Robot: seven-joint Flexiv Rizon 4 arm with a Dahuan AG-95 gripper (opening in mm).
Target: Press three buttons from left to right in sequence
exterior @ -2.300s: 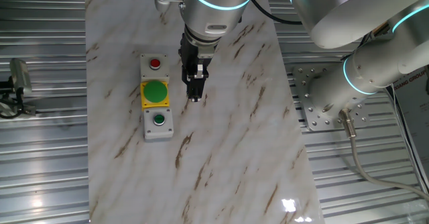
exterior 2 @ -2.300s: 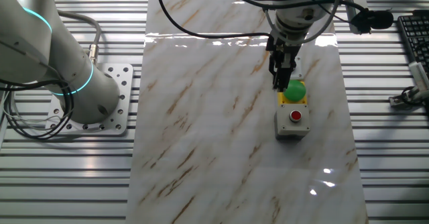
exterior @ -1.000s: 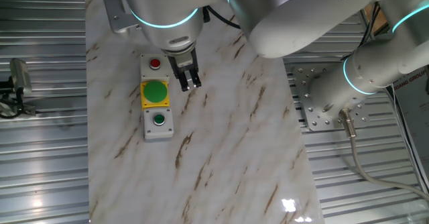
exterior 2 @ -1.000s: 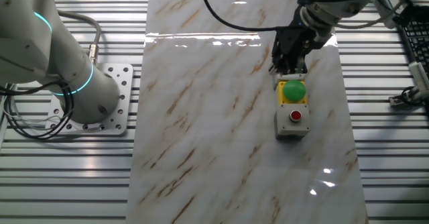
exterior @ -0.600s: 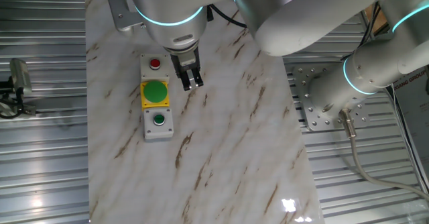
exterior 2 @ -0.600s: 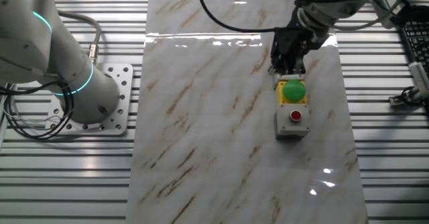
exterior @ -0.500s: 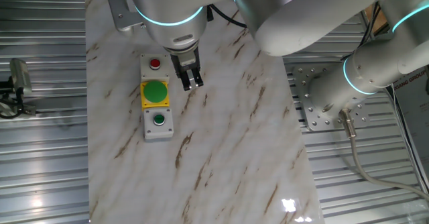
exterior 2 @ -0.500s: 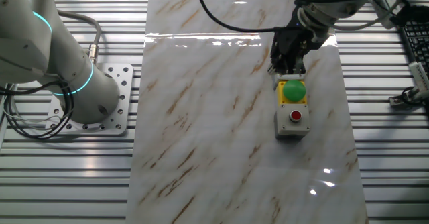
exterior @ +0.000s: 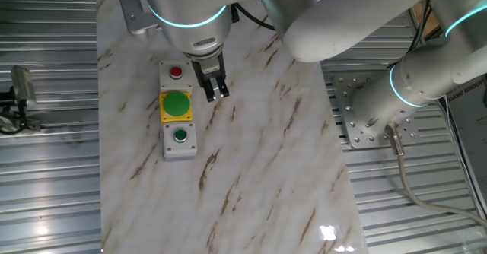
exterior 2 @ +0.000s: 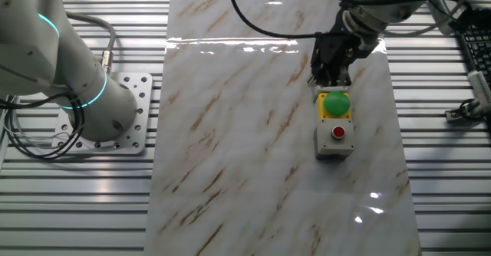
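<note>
A marble-patterned table (exterior: 259, 170) carries a row of three button boxes (exterior: 177, 109), touching end to end

In the other fixed view the gripper (exterior 2: 328, 78) is hiding the small green button's grey box at the yellow box's (exterior 2: 336, 112) twelve o'clock. The fingertip gap is reading too small to judge in either view.

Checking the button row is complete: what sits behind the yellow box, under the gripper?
In one view, the small green button on its grey box; in the other, the gripper covers it.
</note>
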